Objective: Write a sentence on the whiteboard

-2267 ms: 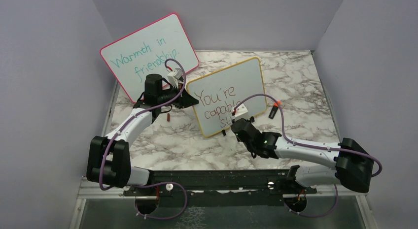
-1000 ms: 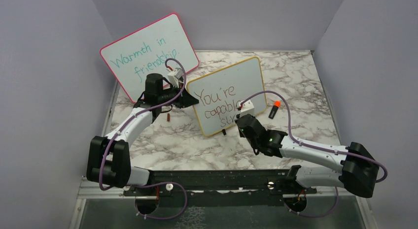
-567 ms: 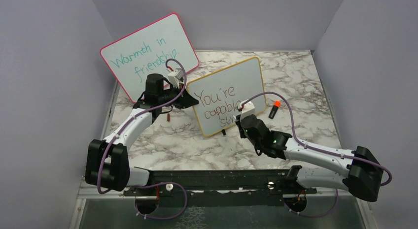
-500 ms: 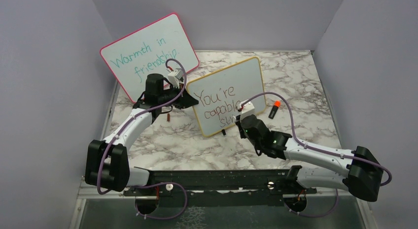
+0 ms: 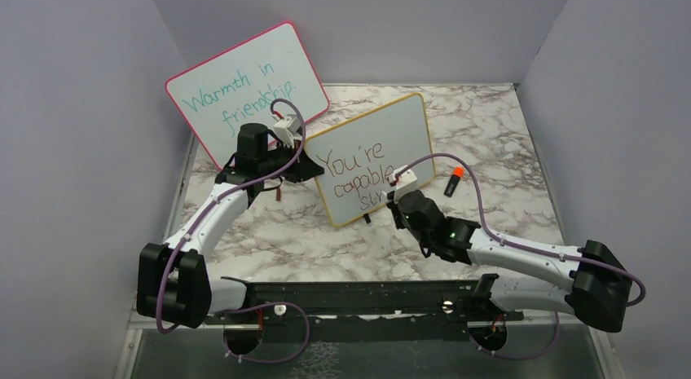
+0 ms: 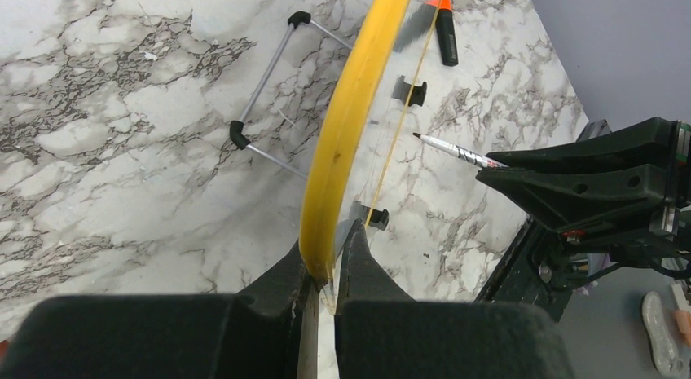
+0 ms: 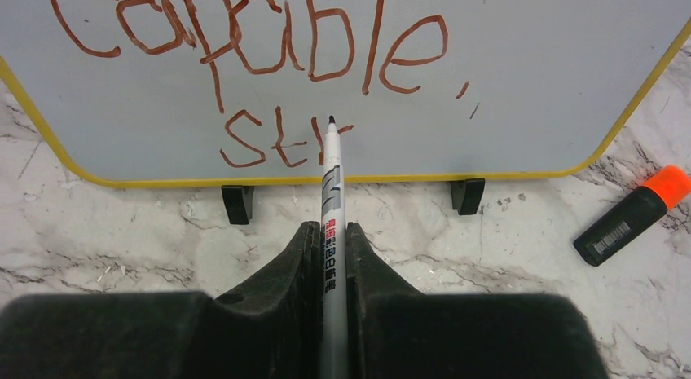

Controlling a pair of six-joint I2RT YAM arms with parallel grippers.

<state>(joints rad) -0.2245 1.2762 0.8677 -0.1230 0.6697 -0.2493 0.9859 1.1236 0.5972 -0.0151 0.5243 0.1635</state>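
Presently, status per top + wrist views; the table (image 5: 505,126) carries the whiteboard (image 5: 399,126) near centre, propped on small black feet w/ a wire stand behind, leaning back, in front of & to the right of a larger pink-framed board (image 5: 244,85). Frame yellow-orange, corners rounded; face clean apart from my writing; no smears noted. The sentence (image 7: 244,37) is dark red-brown, 3 lines; "You're" and "capable," are complete; line 3 reads "st" plus what looks like an "r" part-hidden by the pen. I judge the last word approx. half done; "ong" is left to write, then pen off. Letters legible, slightly uneven; line 3 sits low, close to the bottom frame; room to its right looks adequate. My left gripper (image 6: 328,257) is closed tight on the board's left frame edge, steadying it. My right gripper (image 7: 330,232) is closed on the marker (image 7: 332,179), barrel between the fingers, tip up at the "r"; contact w/ the face cannot be confirmed. An orange-capped marker (image 7: 627,216) lies on the table right of the board, apart from it.
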